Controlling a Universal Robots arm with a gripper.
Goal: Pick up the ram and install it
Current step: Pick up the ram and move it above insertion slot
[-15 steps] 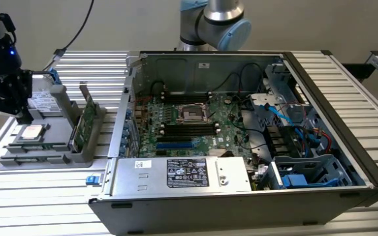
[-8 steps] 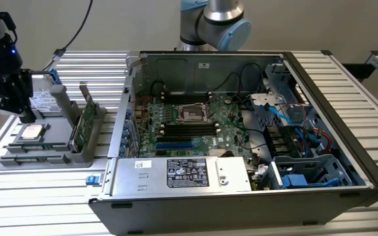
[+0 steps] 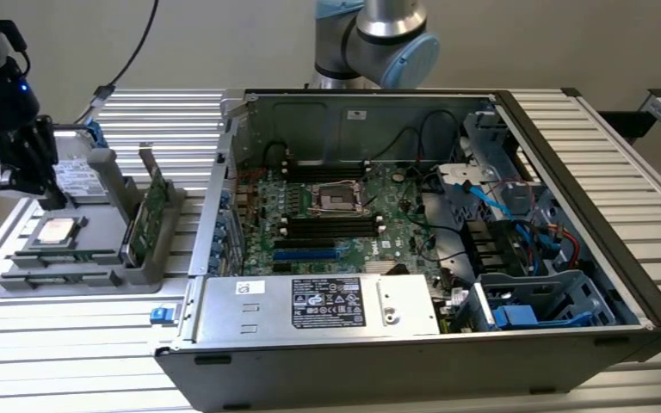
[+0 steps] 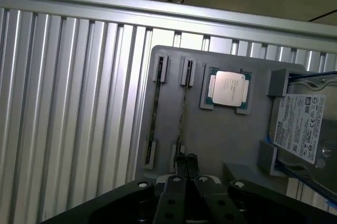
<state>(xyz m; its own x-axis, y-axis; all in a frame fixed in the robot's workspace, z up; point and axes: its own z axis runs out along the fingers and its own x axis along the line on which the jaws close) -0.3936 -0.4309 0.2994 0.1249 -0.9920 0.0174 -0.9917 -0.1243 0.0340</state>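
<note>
The ram (image 4: 182, 109) stands on edge in a slot of the grey tray (image 4: 221, 145), so from the wrist camera I get only its thin top edge. It has not been lifted out. My gripper (image 4: 186, 160) hangs over one end of that stick with its fingers pressed together and nothing visible between them. Whether the tips touch the stick I cannot tell.

The neighbouring slot (image 4: 156, 113) shows a similar thin edge. Just beside the slots a silver processor chip (image 4: 227, 88) lies flat in its pocket, and a Toshiba hard drive (image 4: 303, 124) sits beyond it.

In the exterior view the tray rests on the slatted table (image 3: 78, 344) at the exterior view's left of the open computer case (image 3: 650, 292). A green expansion card (image 3: 152, 206) stands upright on the tray's case side, and the motherboard (image 3: 330, 215) lies exposed inside the case.
</note>
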